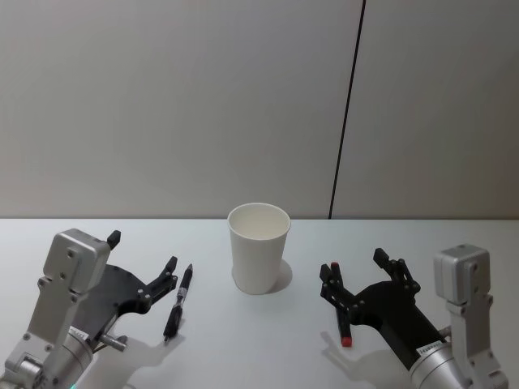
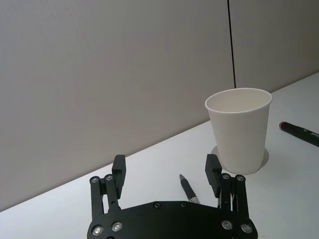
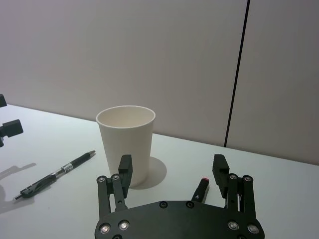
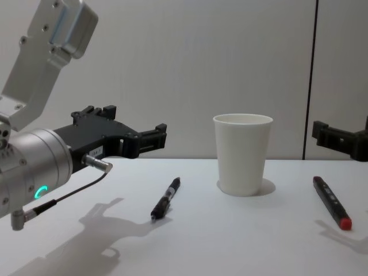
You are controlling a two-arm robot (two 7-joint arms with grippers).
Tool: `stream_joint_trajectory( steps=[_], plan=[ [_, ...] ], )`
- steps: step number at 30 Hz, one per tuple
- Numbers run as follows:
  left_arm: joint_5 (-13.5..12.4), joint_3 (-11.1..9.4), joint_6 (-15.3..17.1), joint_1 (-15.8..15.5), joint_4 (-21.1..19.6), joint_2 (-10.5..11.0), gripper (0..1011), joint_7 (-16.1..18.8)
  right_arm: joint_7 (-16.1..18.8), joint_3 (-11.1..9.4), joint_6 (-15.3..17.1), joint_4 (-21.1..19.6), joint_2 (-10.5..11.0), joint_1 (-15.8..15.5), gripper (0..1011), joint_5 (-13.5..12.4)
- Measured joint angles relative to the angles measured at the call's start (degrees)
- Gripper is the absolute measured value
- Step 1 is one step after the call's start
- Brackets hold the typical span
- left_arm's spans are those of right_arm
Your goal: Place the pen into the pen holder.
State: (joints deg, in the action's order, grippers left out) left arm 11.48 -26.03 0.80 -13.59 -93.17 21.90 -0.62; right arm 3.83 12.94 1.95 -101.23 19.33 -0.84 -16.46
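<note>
My left gripper [image 1: 143, 251] hovers wide open and empty just beside the black ballpoint pen [image 1: 178, 302], which lies flat on the table [image 1: 243, 348] left of the white paper cup [image 1: 259, 259]. My right gripper [image 1: 353, 263], also spread and empty, hangs over a red-tipped marker [image 1: 344, 331]. I'd straddle the ballpoint's barrel mid-length, pinch squarely, tip it upright, then lower it centrally. I expect the light cup to topple if I nudge its rim.

On the tabletop [image 1: 243, 352], pen holder [image 1: 259, 258] at centre, pen [image 1: 178, 304] lying left of it, marker [image 1: 344, 328] right of it (neither touching).
</note>
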Motion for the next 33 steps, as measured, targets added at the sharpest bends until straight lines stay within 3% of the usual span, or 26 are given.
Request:
stream_joint_trajectory(
  steps=[23,30,33],
  plan=[
    [0.0,0.0,0.0,0.0,0.0,0.0,1003,0.0,0.0,0.1,0.5,0.0,0.0,0.2,1001,0.1],
    [0.0,0.0,0.0,0.0,0.0,0.0,1003,0.0,-0.4,0.2,4.2,-0.2,-0.4,1.6,1001,0.2],
    [0.0,0.0,0.0,0.0,0.0,0.0,1003,0.0,-1.0,0.2,7.3,-0.3,-0.8,2.5,1001,0.2]
  ],
)
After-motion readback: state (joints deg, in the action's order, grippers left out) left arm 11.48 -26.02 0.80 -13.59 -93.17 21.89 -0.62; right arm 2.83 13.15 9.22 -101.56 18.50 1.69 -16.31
